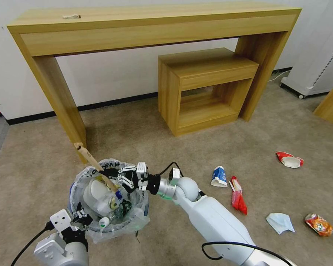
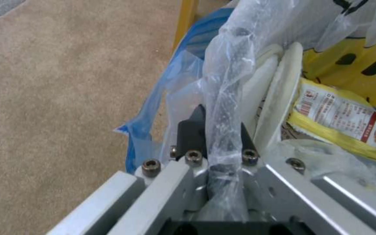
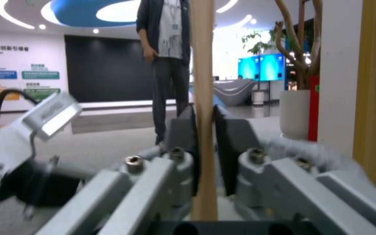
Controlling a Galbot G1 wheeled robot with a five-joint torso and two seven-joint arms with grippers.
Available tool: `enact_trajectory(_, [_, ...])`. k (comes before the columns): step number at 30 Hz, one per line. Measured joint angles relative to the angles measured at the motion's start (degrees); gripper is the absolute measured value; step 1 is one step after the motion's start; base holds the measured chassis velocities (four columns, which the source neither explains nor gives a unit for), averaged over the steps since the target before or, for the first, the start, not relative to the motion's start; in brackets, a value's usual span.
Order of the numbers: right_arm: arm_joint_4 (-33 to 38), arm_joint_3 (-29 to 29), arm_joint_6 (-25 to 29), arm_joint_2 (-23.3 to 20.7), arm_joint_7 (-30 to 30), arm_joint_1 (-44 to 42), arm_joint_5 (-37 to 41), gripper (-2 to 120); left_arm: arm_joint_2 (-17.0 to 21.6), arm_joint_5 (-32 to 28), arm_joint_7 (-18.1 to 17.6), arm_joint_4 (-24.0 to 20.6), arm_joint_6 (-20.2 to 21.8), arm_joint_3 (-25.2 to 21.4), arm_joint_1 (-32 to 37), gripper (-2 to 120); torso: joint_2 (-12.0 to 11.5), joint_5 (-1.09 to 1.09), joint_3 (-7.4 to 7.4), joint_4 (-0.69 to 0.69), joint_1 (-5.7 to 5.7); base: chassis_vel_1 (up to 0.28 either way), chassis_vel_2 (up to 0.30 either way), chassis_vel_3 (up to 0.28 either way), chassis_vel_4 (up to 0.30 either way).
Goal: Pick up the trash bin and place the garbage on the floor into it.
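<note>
The trash bin (image 1: 137, 216), blue with a crinkly plastic liner, is held above the beige floor (image 1: 166, 140) at the lower left. My left gripper (image 1: 81, 218) is shut on its near rim; the left wrist view shows the fingers (image 2: 192, 130) pinching the liner (image 2: 227, 81). White slippers (image 2: 275, 88) and a yellow wrapper (image 2: 340, 124) lie inside. My right gripper (image 1: 107, 175) is shut on a wooden stick (image 1: 88, 155) slanting over the bin's mouth, also gripped in the right wrist view (image 3: 202, 49). On the floor lie a blue-white cup (image 1: 219, 176), red wrapper (image 1: 238, 195), red-white cup (image 1: 289, 160), blue mask (image 1: 280, 222) and orange snack bag (image 1: 319, 224).
A long wooden console table (image 1: 137, 26) stands against the wall, its left leg (image 1: 63, 103) close behind the bin. A small wooden side table (image 1: 203, 88) sits under its right half. A white appliance (image 1: 318, 55) stands at the far right.
</note>
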Motion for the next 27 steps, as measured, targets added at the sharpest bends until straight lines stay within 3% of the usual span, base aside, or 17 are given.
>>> enact_trajectory(12, [1.85,3.74,0.03,-1.48,-1.84,-3.98,-0.60,59,0.00,-0.19,-0.03,-1.40,0.01,-0.33,0.80,0,0.00,0.00,0.00,0.00,0.00,0.000,0.000,0.000,0.000])
enact_trajectory(17, [4.66,7.04,0.80,-2.51,1.45,-6.47,1.01,76,0.11,-0.79,-0.09,-2.11,0.14,-1.19,0.87,0,0.00,0.01,0.00,0.00,0.00,0.000,0.000,0.000,0.000])
enact_trajectory(21, [11.49,14.76,-0.15,-3.80,13.34,-11.91,0.62,95,0.47,-2.84,-0.90,-2.86,0.87,-1.73,1.08,0,0.00,0.01,0.00,0.00,0.00,0.000,0.000,0.000,0.000])
enact_trajectory(22, [11.49,14.76,-0.15,-3.80,13.34,-11.91,0.62,95,0.47,-2.84,-0.90,-2.86,0.87,-1.73,1.08,0,0.00,0.01,0.00,0.00,0.00,0.000,0.000,0.000,0.000])
enact_trajectory(24, [16.25,20.24,-1.98,-4.51,23.00,-15.42,-1.18,100,0.49,-3.87,-1.49,-3.10,1.52,-1.72,1.10,0,0.00,0.01,0.00,0.00,0.00,0.000,0.000,0.000,0.000])
enact_trajectory(25, [16.25,20.24,-1.98,-4.51,23.00,-15.42,-1.18,100,0.49,-3.87,-1.49,-3.10,1.52,-1.72,1.10,0,0.00,0.01,0.00,0.00,0.00,0.000,0.000,0.000,0.000])
enact_trajectory(27, [19.59,25.61,-1.96,-4.41,32.51,-18.35,-4.40,100,0.53,-4.24,-1.99,-3.10,2.00,-1.74,0.82,0,0.00,0.01,0.00,0.00,0.00,0.000,0.000,0.000,0.000])
